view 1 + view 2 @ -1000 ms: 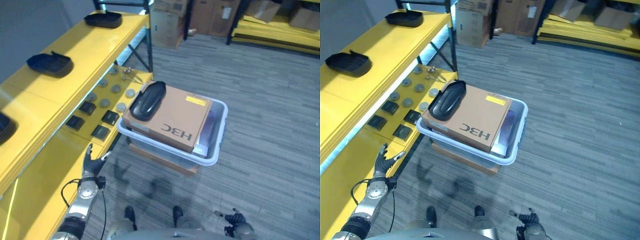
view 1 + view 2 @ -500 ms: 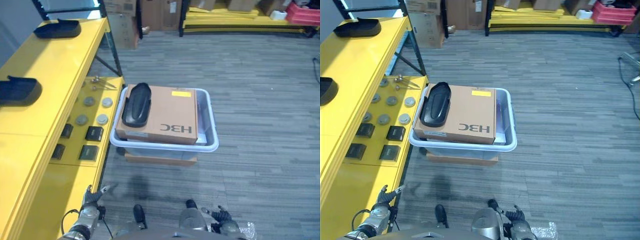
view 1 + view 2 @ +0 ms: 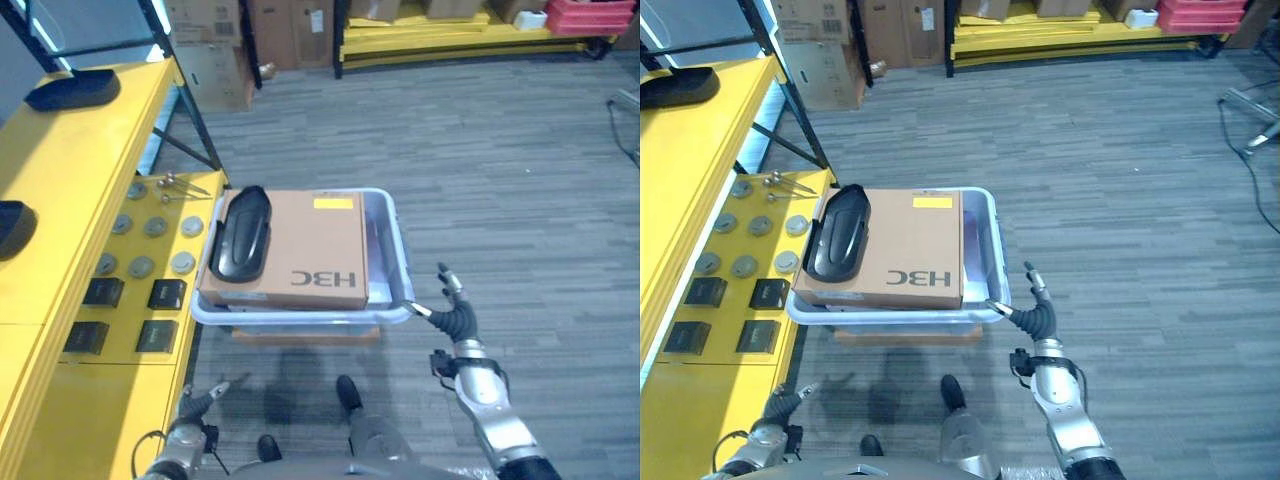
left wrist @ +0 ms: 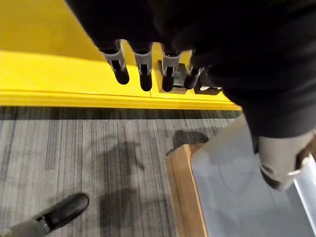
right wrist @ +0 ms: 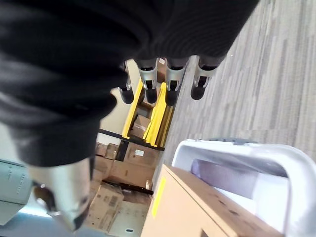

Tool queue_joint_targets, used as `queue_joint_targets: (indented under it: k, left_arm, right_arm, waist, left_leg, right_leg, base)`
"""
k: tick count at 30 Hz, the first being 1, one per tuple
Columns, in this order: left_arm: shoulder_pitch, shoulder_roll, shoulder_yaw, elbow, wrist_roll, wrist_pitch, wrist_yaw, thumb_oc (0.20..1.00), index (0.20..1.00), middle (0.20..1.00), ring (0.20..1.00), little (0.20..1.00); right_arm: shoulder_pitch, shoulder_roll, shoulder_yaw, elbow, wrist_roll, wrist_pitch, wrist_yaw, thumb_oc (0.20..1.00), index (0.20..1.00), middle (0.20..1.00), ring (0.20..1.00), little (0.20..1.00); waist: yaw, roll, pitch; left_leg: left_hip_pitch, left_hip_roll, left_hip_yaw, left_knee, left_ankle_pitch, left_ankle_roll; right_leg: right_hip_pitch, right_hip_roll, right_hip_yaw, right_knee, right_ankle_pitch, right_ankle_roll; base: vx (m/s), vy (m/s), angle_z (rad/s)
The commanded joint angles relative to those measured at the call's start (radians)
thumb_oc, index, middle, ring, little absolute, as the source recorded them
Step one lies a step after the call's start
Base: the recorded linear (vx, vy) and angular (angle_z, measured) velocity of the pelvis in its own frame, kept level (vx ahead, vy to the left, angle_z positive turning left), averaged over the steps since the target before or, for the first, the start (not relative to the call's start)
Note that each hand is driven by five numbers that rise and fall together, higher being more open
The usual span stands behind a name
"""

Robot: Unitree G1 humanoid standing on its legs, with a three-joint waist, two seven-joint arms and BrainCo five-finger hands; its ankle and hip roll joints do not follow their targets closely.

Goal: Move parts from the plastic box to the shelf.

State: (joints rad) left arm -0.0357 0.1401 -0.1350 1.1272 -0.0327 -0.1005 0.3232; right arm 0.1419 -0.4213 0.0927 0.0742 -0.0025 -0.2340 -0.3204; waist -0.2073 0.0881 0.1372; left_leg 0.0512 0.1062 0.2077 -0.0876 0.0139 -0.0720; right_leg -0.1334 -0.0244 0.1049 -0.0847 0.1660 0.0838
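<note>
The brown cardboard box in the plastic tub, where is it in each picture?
Left eye view: the cardboard box lies in the plastic box, middle of the picture, with a black part on its left end.
Right eye view: same place, a little left of centre.
Left wrist view: I cannot make it out.
Right wrist view: its brown corner is near the bottom.
Shared landmark: the plastic box's pale rim.

Grey striped carpet floor [image 3: 520, 170], carrying a flat wooden board [image 4: 183, 197] on which the plastic box [image 3: 392, 250] stands. Left of the box, the yellow shelf [image 3: 70, 160]: its upper level bears two dark moulded parts [image 3: 70, 90], its lower level round metal discs [image 3: 155, 227] and, nearer the viewer, square black parts [image 3: 166, 294]. Cardboard cartons [image 3: 215, 60] stand on the floor beyond.
</note>
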Motion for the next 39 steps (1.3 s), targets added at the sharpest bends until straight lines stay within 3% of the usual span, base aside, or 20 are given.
queue_joint_targets:
  k: [1,5,6,12,13,19,26,32,39]
  left_arm:
    - [-0.073,0.039,-0.114,0.014,0.111,-0.029,0.005,1.0,1.0,1.0,1.0,1.0]
    - [-0.072,0.025,-0.158,0.0,0.121,-0.027,-0.008,1.0,1.0,1.0,1.0,1.0]
    - [-0.076,0.023,-0.193,-0.008,0.127,-0.026,-0.014,1.0,1.0,1.0,1.0,1.0]
    - [-0.093,0.037,-0.241,-0.025,0.108,-0.031,-0.018,1.0,1.0,1.0,1.0,1.0]
    - [-0.104,0.042,-0.25,-0.019,0.061,-0.028,-0.011,1.0,1.0,1.0,1.0,1.0]
    - [-0.12,0.047,-0.254,0.013,0.002,-0.022,-0.002,1.0,1.0,1.0,1.0,1.0]
    - [-0.148,0.057,-0.283,0.037,-0.02,-0.022,-0.003,1.0,1.0,1.0,1.0,1.0]
    - [-0.139,0.065,-0.294,0.047,-0.027,-0.024,-0.005,1.0,1.0,1.0,1.0,1.0]
    - [-0.152,0.076,-0.33,0.053,-0.041,-0.02,-0.023,1.0,1.0,1.0,1.0,1.0]
  right_arm:
    - [-0.159,-0.007,0.03,-0.007,0.021,-0.089,-0.038,1.0,1.0,1.0,1.0,1.0]
    - [-0.32,-0.022,0.076,0.086,0.013,-0.055,-0.075,1.0,1.0,1.0,1.0,1.0]
    - [-0.45,-0.037,0.106,0.162,-0.007,-0.022,-0.099,1.0,1.0,1.0,1.0,1.0]
    - [-0.712,-0.052,0.166,0.379,-0.008,0.031,-0.162,1.0,1.0,1.0,1.0,1.0]
    - [-0.853,-0.051,0.189,0.485,0.017,0.042,-0.19,1.0,1.0,1.0,1.0,1.0]
    - [-1.077,-0.034,0.267,0.661,0.01,0.084,-0.203,1.0,1.0,1.0,1.0,1.0]
    - [-1.233,0.064,0.398,0.97,-0.042,0.152,-0.126,1.0,1.0,1.0,1.0,1.0]
    - [-1.281,0.077,0.411,1.105,-0.054,0.172,-0.109,1.0,1.0,1.0,1.0,1.0]
    - [-1.384,0.085,0.41,1.314,-0.06,0.244,-0.084,1.0,1.0,1.0,1.0,1.0]
  waist:
    - [0.018,-0.022,0.042]
    - [0.051,-0.015,0.053]
    - [0.079,-0.01,0.061]
    - [0.122,-0.001,0.083]
    - [0.149,0.002,0.098]
    - [0.176,0.006,0.121]
    - [0.209,-0.007,0.13]
    - [0.234,0.001,0.125]
    - [0.279,0.017,0.124]
  left_leg:
    - [-0.047,-0.036,-0.032,0.0,0.009,0.006]
    - [-0.074,-0.032,-0.05,0.0,0.02,0.0]
    - [-0.102,-0.031,-0.063,0.0,0.029,-0.006]
    - [-0.153,-0.032,-0.089,0.0,0.046,-0.015]
    - [-0.176,-0.034,-0.107,0.0,0.057,-0.02]
    - [-0.205,-0.041,-0.125,0.0,0.067,-0.026]
    - [-0.231,-0.05,-0.155,0.0,0.071,-0.022]
    - [-0.244,-0.061,-0.187,0.0,0.074,-0.02]
    - [-0.266,-0.073,-0.224,0.0,0.083,-0.019]
  right_leg:
    - [0.02,-0.088,0.001,0.033,-0.097,0.077]
    - [0.019,-0.089,-0.017,0.017,-0.092,0.073]
    - [0.01,-0.091,-0.032,0.006,-0.087,0.072]
    - [-0.016,-0.094,-0.05,0.001,-0.078,0.069]
    - [-0.026,-0.093,-0.058,-0.001,-0.074,0.067]
    - [-0.04,-0.098,-0.067,0.0,-0.069,0.065]
    - [-0.054,-0.102,-0.075,0.004,-0.067,0.067]
    - [-0.048,-0.112,-0.097,0.002,-0.068,0.068]
    - [-0.048,-0.121,-0.127,0.002,-0.069,0.072]
  base:
    - [-0.01,-0.099,0.33]
    - [-0.02,-0.069,0.27]
    - [-0.04,-0.047,0.24]
    - [-0.04,-0.034,0.33]
    - [-0.02,-0.018,0.39]
    - [0.0,0.012,0.19]
    - [0.02,0.01,0.05]
    - [0.01,0.006,0.12]
    - [-0.01,0.005,0.18]
